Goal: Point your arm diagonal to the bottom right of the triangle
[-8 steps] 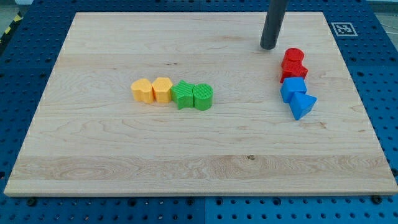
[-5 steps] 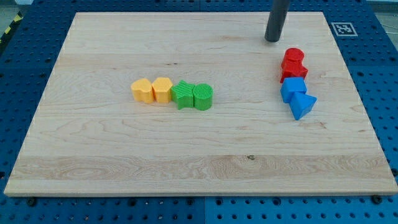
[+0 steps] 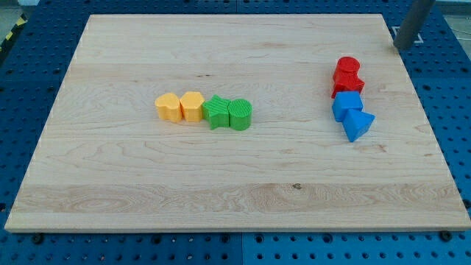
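Observation:
A blue triangle [image 3: 358, 124] lies at the view's right on the wooden board [image 3: 235, 184], touching a blue block [image 3: 346, 105] just above it. My tip [image 3: 404, 47] is at the board's top right corner, over the edge, well above and to the right of the triangle. It touches no block.
Two red blocks [image 3: 347, 76] stand stacked in a column just above the blue ones. In the middle, a row holds two yellow blocks [image 3: 181, 107], a green star-like block [image 3: 216, 112] and a green cylinder [image 3: 241, 115]. A blue pegboard [image 3: 456, 110] surrounds the board.
My tip has moved to the right, from above and left of the red blocks to the board's top right corner. No block has moved.

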### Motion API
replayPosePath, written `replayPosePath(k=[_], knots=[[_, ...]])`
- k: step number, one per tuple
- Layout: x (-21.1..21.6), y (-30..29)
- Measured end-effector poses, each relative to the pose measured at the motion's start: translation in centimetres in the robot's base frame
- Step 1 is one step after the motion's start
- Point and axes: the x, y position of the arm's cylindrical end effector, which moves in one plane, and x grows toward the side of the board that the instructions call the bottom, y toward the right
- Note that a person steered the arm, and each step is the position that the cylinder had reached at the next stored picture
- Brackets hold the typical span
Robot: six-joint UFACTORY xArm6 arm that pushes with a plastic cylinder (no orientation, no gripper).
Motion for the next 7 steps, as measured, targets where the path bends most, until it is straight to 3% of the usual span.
replayPosePath(k=[7], knots=[[10.6,3.5]])
